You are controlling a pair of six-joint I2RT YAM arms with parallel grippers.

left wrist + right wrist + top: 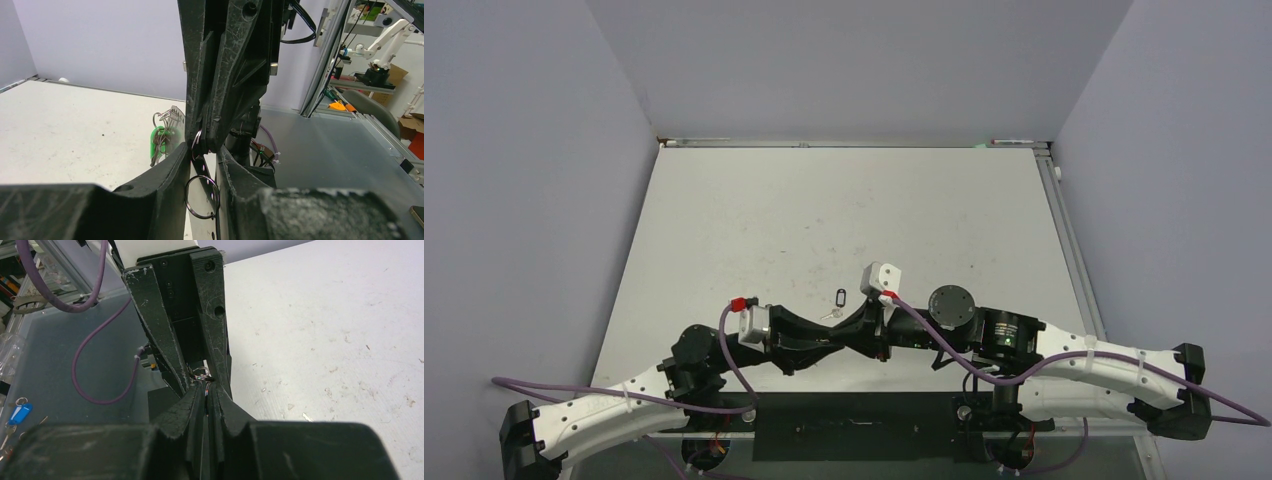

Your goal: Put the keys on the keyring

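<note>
The right jaws pinch shut on the small silver metal keyring (202, 373); left jaws flank it narrowly parted, grip unclear.

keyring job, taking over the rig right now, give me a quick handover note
Right gripper: fingers shut on the keyring, pinching its upper loop.
Left gripper: fingers sit close on either side of the hanging ring. I cannot tell whether they grip it.
Keys: loose on the table just beyond the two grippers, a black key tag among them.
Done: the keyring is up between the grippers.
Left: no key shows on the ring, so all the threading remains.
</note>
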